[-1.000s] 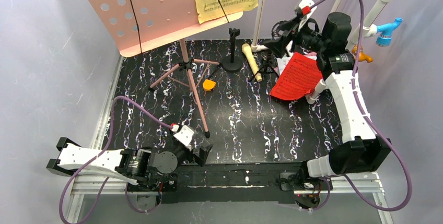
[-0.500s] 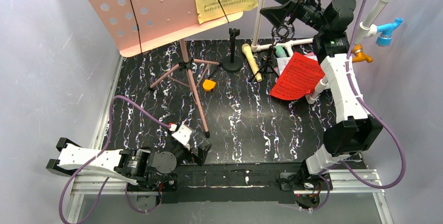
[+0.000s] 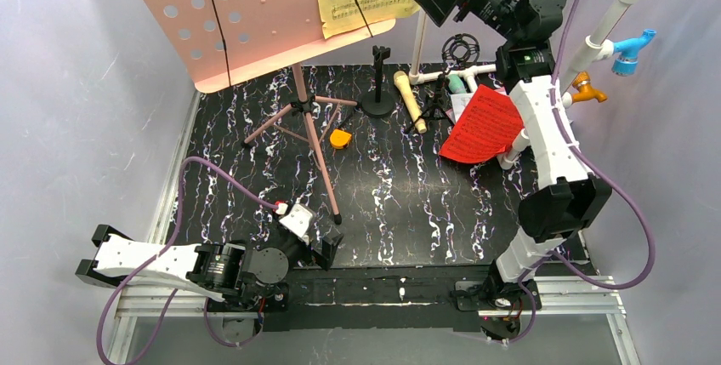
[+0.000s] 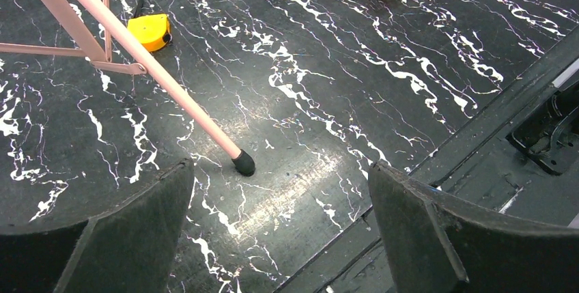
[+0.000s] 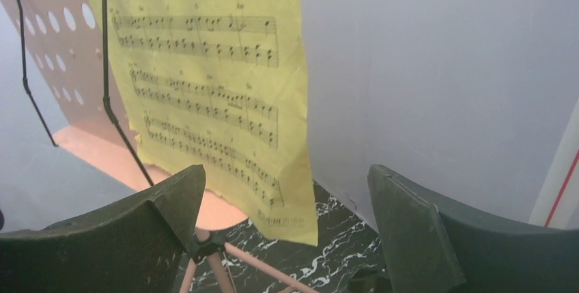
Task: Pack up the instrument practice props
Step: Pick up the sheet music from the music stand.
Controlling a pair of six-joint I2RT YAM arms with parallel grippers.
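Since reading the sheets was the main thing: only printed music notation can be made out on the yellow sheet (image 5: 205,88), and the tiny line of print along its bottom edge is too small to be read. It's hung on the right side of the pink perforated board (image 3: 238,16), which carries two black wire holders (image 3: 217,20). Three pink tripod legs (image 3: 319,156) can be counted under the board. One ends in a black rubber foot (image 4: 243,163) just ahead of the left gripper (image 4: 280,165), which is set low at the near edge, spread wide, nothing held. The right gripper (image 5: 285,170) is raised up by the yellow sheet, likewise spread wide and empty. One red sheet (image 3: 480,122) is seen at the far right, also covered in staves, with a white sheet (image 3: 463,105) poking out beneath. One beige microphone (image 3: 409,101) and one teal microphone (image 3: 457,84) are found at the back, and one yellow tape measure (image 4: 151,31) by the legs.
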